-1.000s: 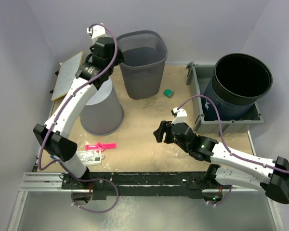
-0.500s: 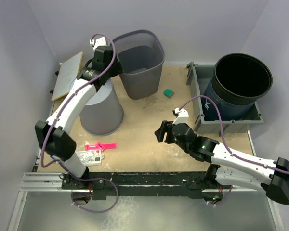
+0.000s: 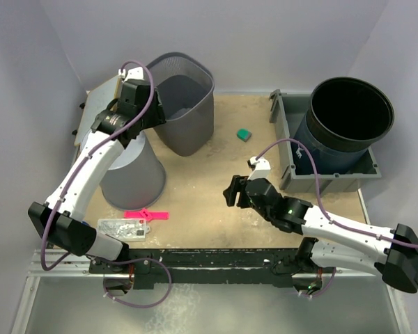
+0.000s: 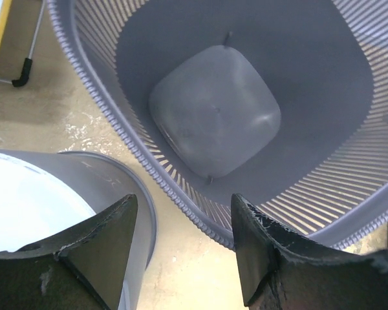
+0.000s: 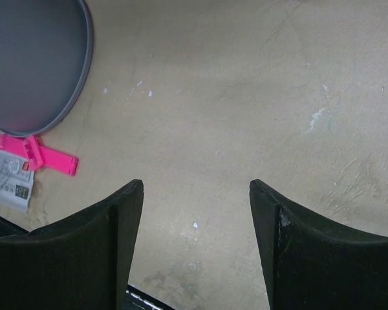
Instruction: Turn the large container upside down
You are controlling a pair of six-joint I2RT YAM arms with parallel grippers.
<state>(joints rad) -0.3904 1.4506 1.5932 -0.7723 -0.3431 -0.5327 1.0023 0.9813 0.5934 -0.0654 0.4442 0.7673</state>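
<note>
The grey mesh wastebasket (image 3: 184,104) stands open side up at the back left and leans toward the left; in the left wrist view I look down into it (image 4: 213,116). My left gripper (image 3: 153,115) is open at its left rim. That rim passes between the jaws, close to the right finger (image 4: 258,245), with the left finger over an upturned grey bucket. My right gripper (image 3: 230,191) is open and empty low over the middle of the table, also seen in its own view (image 5: 195,187).
An upturned grey bucket (image 3: 129,174) stands just left of the basket, close under my left arm. A dark round bin (image 3: 348,111) sits in a grey tray (image 3: 327,182) at the right. A small green block (image 3: 244,133), a pink clip (image 3: 146,214) and a packet (image 3: 122,227) lie on the table.
My left gripper has swung left and nearer, and the mesh wastebasket has shifted left with it and now leans. The upturned bucket has slid left. The right arm has barely moved.
</note>
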